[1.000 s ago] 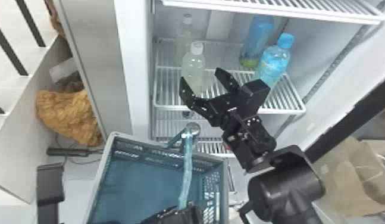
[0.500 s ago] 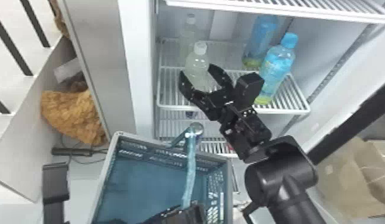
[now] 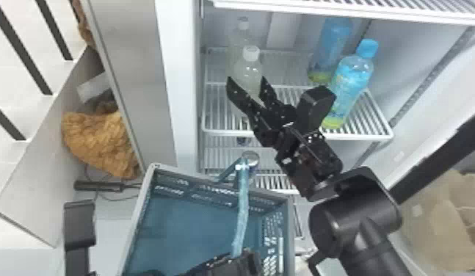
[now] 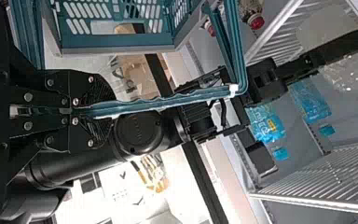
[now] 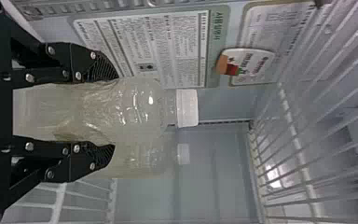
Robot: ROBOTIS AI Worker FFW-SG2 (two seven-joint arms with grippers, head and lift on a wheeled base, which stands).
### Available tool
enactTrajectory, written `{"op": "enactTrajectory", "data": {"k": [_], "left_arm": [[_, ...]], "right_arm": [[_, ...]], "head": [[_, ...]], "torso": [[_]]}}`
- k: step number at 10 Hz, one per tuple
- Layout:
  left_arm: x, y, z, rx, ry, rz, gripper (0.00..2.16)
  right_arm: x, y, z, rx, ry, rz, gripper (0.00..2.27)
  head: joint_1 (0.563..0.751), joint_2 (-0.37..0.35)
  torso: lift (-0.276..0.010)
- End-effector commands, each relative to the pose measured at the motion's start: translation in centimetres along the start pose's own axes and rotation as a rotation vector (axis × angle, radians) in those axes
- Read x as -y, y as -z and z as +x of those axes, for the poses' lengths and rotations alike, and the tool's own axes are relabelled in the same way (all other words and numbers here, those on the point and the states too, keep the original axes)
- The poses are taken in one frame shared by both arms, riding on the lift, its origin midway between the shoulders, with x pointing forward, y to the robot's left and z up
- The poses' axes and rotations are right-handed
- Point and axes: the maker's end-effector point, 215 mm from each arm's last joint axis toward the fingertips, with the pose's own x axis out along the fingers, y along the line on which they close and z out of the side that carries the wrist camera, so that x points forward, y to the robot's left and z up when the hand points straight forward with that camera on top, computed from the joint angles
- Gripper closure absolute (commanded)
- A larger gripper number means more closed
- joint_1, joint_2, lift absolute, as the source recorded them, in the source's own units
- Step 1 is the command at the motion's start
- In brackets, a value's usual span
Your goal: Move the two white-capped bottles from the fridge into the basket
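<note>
White-walled refrigerator (image 3: pixel 181 91), open, with stacked wire shelves inside; a fluffy golden-brown bundle (image 3: pixel 100 139) sits on the left and tan, cardboard-like material (image 3: pixel 438 220) on the right. Low in front is a teal plastic basket (image 3: pixel 188 227) with a grey rim, nothing visible in it from the head view. The left gripper (image 4: pixel 105 109) is clenched on the basket's teal handle (image 3: pixel 242 205).

The white wire shelf (image 3: pixel 225 133) bears two blue-capped bottles (image 3: pixel 352 84) toward the right and, on the left, the task's pair: clear, pale bottles with white caps. The right gripper (image 3: pixel 246 77) reaches in to the nearer white-capped bottle (image 3: pixel 250 71). Over the last moments its two black fingers have drawn closer together, and they now grasp the upright bottle's sides. The farther white-capped bottle (image 3: pixel 242 35) stands just behind, free of the fingers.

For the task, this looks like the first pick being secured, with neither bottle out of the fridge yet. Whether the held one's base has left the shelf, I cannot tell. The next move likely calls for lifting it straight out; its rear neighbour could get nudged.
</note>
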Motion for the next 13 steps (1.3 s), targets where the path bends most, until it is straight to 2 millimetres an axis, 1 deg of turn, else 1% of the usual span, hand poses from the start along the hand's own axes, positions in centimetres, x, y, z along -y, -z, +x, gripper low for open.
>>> {"op": "enactTrajectory", "data": {"k": [1, 2, 3, 5, 6, 8, 9, 10, 11, 13], "left_arm": [[0.0, -0.1, 0.0, 0.002, 0.001, -0.001, 1.19], [0.0, -0.1, 0.0, 0.005, -0.001, 0.000, 1.19], [0.0, -0.3, -0.1, 0.008, 0.000, -0.001, 1.19], [-0.2, -0.6, -0.3, 0.019, -0.005, 0.003, 1.19], [-0.2, -0.7, -0.2, 0.021, -0.006, 0.001, 1.19], [-0.2, -0.8, -0.3, 0.023, -0.007, 0.004, 1.19], [-0.4, -0.7, -0.5, 0.024, -0.011, 0.000, 1.19], [-0.4, -0.7, -0.5, 0.024, -0.011, -0.003, 1.19], [-0.4, -0.6, -0.5, 0.023, -0.012, -0.002, 1.19], [-0.4, -0.7, -0.5, 0.024, -0.011, 0.000, 1.19]], "right_arm": [[-0.1, -1.2, -0.4, 0.023, 0.000, -0.002, 1.03], [-0.3, -1.5, -0.9, 0.030, -0.001, 0.009, 1.03], [-0.7, -2.7, -2.0, 0.048, -0.004, 0.022, 1.03], [-2.0, -3.2, -3.7, 0.012, -0.030, 0.010, 1.03], [-2.2, -3.9, -5.0, -0.005, -0.029, 0.006, 1.03], [-1.3, -4.9, -8.7, -0.059, 0.010, -0.025, 1.03], [-0.9, -4.9, -10.1, -0.077, 0.031, -0.034, 1.03], [-0.7, -4.9, -11.2, -0.088, 0.043, -0.035, 1.03], [-1.1, -5.4, -12.1, -0.096, 0.046, -0.036, 1.03], [0.2, -5.6, -14.2, -0.150, 0.093, -0.044, 1.03]], "head": [[0.695, -0.112], [0.695, -0.112], [0.695, -0.115], [0.695, -0.119], [0.695, -0.116], [0.695, -0.129], [0.695, -0.152], [0.695, -0.171], [0.695, -0.188], [0.695, -0.207]], "torso": [[0.000], [0.000], [0.000], [0.000], [0.000], [0.000], [0.000], [0.000], [0.000], [0.000]]}}
